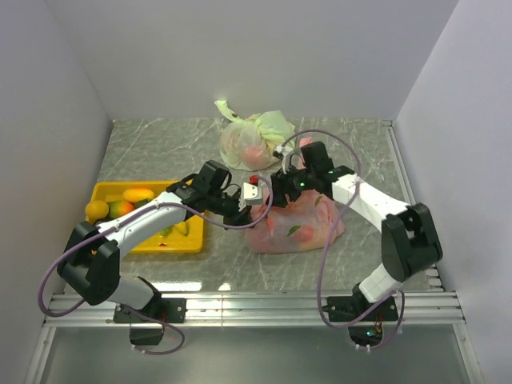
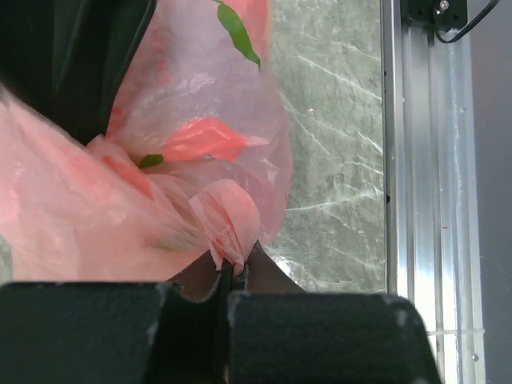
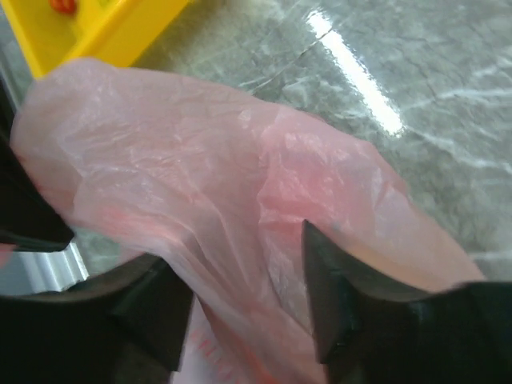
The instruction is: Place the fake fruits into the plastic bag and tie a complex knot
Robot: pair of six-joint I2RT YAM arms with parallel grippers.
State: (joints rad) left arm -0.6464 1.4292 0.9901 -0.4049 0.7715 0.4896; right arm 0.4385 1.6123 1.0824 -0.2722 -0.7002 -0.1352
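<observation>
Left gripper [image 2: 234,276] is pressed together on a twisted neck of the pink plastic bag [image 1: 296,228]. That bag sits mid-table with red fruits [image 1: 302,234] printed on its film, and fake fruit lies in the yellow tray [image 1: 180,242] by the left edge. Right gripper [image 3: 240,260] has its jaws spread, with loose film draped between them and nothing pinched. For a sound knot, the left pinch should probably hold firm while the right closes on a gathered handle and pulls gently, since the thin film looks likely to tear.
</observation>
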